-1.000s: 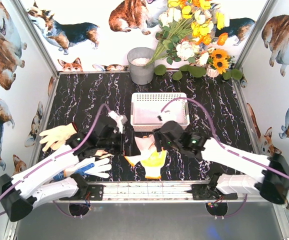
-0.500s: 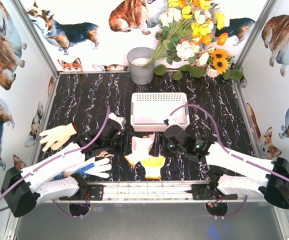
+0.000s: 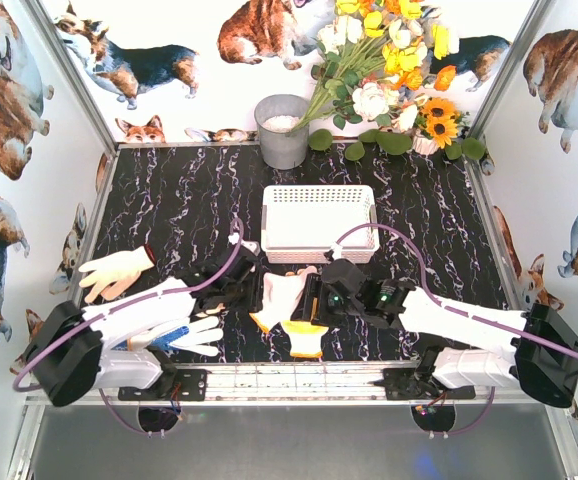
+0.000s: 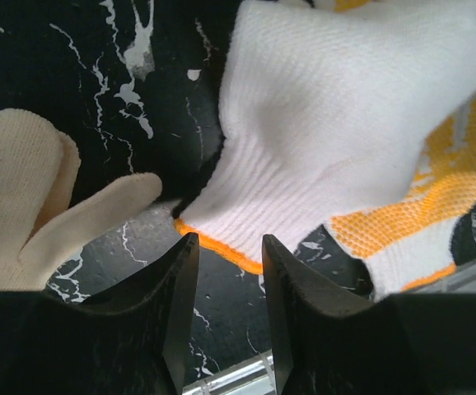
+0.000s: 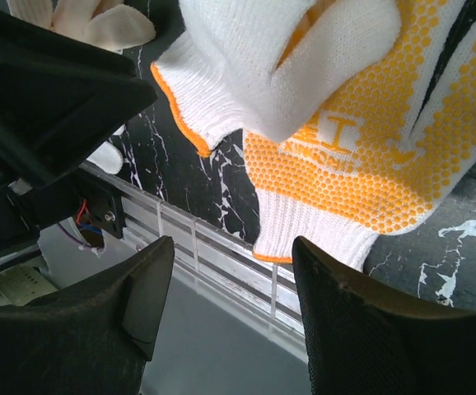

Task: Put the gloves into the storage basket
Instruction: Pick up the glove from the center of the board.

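Before the storage basket (image 3: 319, 254), the white glove (image 3: 277, 298) lies lengthwise, fingers toward it.

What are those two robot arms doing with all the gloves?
The gloves are meant to go into the white basket, which looks empty so far. The left gripper has its jaws either side of the cuff of a white glove, not pinched yet. The right gripper hangs open over a yellow-dotted glove. Two cream gloves and a blue-dotted glove lie at the left.

5+ gloves (image 3: 279, 297), 1 wht basket (image 3: 319, 189), 1 gry bucket (image 3: 282, 135), 1 flower bunch (image 3: 384, 60).
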### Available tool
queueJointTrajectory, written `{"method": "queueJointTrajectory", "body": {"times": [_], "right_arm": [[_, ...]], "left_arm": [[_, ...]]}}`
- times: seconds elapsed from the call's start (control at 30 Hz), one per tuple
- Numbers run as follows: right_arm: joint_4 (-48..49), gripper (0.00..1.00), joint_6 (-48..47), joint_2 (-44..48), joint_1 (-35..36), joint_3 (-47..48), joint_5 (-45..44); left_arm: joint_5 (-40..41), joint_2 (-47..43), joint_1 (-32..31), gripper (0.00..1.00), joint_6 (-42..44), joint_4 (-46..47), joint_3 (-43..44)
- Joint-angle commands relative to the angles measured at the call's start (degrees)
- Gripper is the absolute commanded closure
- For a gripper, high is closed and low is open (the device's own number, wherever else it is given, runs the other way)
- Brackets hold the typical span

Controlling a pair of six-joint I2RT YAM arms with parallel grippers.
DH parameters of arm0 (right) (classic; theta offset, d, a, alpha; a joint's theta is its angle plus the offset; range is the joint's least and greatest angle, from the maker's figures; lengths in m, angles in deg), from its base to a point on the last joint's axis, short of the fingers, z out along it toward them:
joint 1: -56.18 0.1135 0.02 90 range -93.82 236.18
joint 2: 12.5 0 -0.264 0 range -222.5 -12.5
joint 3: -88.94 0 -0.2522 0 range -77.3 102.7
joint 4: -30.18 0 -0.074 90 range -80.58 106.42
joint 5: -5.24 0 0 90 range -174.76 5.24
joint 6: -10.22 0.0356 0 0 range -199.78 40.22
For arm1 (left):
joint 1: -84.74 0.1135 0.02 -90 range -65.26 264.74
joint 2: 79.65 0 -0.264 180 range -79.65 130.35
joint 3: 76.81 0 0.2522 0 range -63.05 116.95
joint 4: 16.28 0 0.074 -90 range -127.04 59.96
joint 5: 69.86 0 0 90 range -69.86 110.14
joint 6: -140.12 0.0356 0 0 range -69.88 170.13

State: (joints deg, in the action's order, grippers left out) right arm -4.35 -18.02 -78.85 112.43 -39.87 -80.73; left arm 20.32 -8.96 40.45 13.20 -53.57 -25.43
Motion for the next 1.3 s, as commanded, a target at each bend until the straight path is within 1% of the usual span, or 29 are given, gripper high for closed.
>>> {"method": "queueJointTrajectory", "body": {"times": [0.0,0.2,0.33,0.43,0.57,0.7,0.83,0.97,1.03,1.07,1.2,1.27], "right_arm": [[2.23,0.39,0.67,1.92,0.25,-0.62,-1.81],[0.19,0.38,-1.28,1.92,0.24,0.59,-1.85],[0.67,0.38,-2.46,1.13,0.22,1.07,-0.89],[0.74,0.38,-3.33,-0.13,0.26,2.06,0.08],[1.05,0.37,-3.61,-1.53,0.26,3.06,0.46],[1.80,0.37,-3.27,-2.22,0.31,3.22,0.62],[0.82,0.37,-3.84,-2.44,0.30,4.10,-0.50],[-1.02,0.37,-4.97,-1.87,0.27,5.03,-2.20],[-1.80,0.33,-5.30,-1.77,0.30,5.35,-2.41],[-1.89,0.32,-5.33,-1.69,0.35,5.37,-2.43],[-1.79,0.32,-4.95,-1.44,0.35,4.90,-2.10],[-1.18,0.32,-4.39,-1.14,0.30,4.34,-2.23]], "left_arm": [[1.91,3.36,0.70,0.70,0.14,1.05,0.76],[3.55,3.95,0.64,0.71,-1.06,1.03,0.17],[5.33,3.87,0.60,0.70,-1.13,1.07,-0.07],[5.36,4.82,0.64,0.71,-1.47,1.56,-0.56],[3.29,5.61,0.61,0.76,-2.41,3.50,-1.07],[0.38,4.97,0.57,0.76,-2.37,7.38,-3.01],[-0.42,5.92,0.61,0.78,-2.35,6.89,-4.39],[-6.03,4.79,0.37,0.75,-2.25,11.22,-7.33],[-7.54,3.95,0.22,0.74,-3.30,13.57,-9.14],[-7.66,3.66,0.23,0.74,-3.70,14.12,-9.83],[-7.96,3.44,0.25,0.75,-4.54,14.53,-11.16],[-9.35,2.96,0.26,0.78,-5.31,16.75,-11.91]]}}
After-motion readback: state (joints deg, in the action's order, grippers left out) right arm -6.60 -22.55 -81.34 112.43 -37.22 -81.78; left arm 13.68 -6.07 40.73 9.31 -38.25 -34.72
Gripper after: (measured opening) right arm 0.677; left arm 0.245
